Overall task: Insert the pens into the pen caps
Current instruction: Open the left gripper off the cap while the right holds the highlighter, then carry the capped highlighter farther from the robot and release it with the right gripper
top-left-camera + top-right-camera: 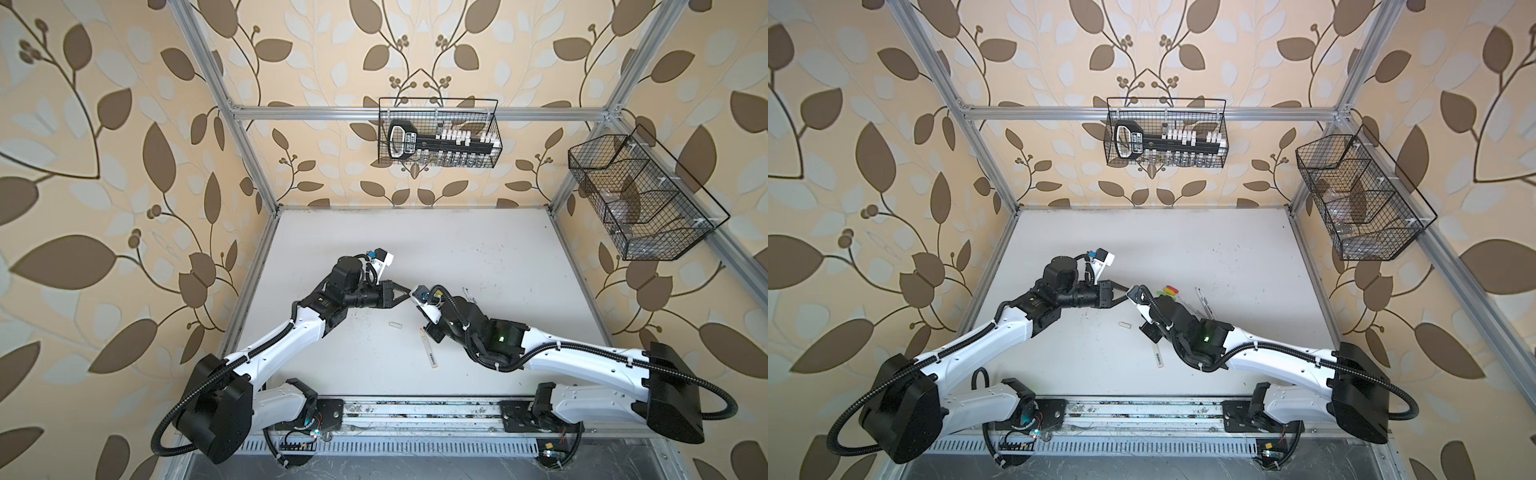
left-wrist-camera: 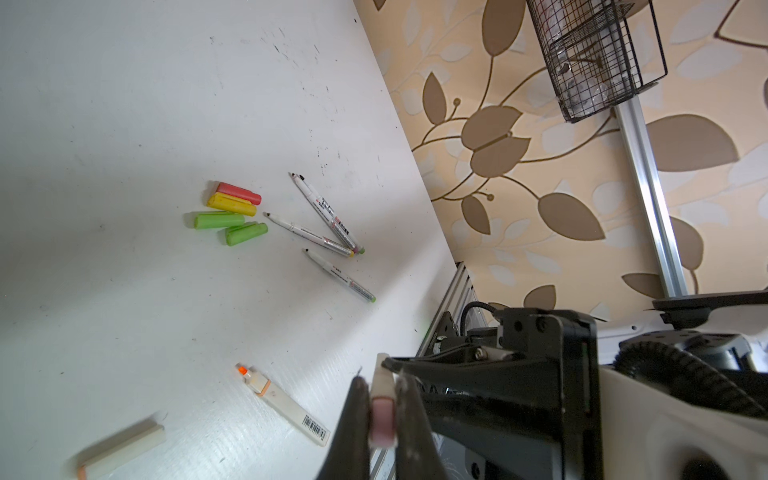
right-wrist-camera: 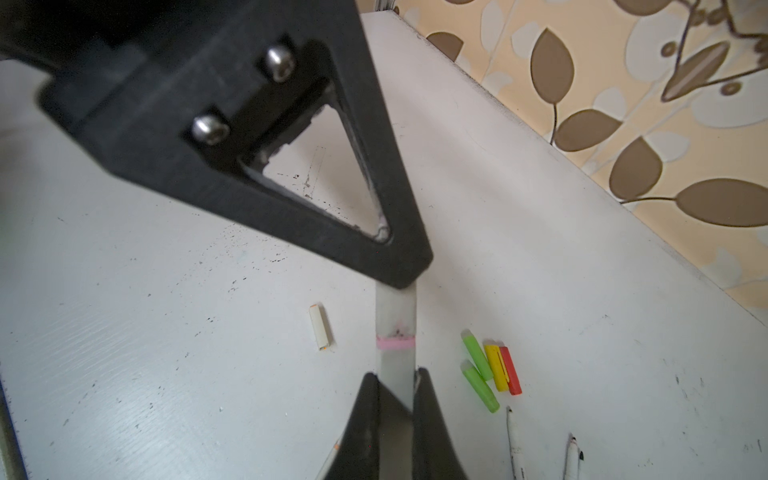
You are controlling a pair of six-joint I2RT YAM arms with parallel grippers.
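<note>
**Cap meets pen in mid-air, both claws clamped**

Left claw [image 2: 380, 379] pinches the squarish pale cap [image 2: 381, 419]; right claw [image 3: 397, 376] pinches the smooth grey pen [image 3: 395, 363] just below its pink band [image 3: 395, 343], above the scuffed white table [image 3: 166, 353]. Slick plastic between narrow black fingers [image 3: 365, 405] may twist or slip if the push runs off-axis, seating the cap crooked.

Bright and evenly lit from above in both top views, with only soft shadows on the white table [image 1: 457, 257]; hardly bowed toward the edges, with straight frame posts [image 1: 235, 124]. From the left wrist, dim across a grey band of table, smeared at the loose pale grey cap [image 2: 120, 444]. From the right wrist, unfocused on the close left gripper [image 3: 401, 278].
</note>
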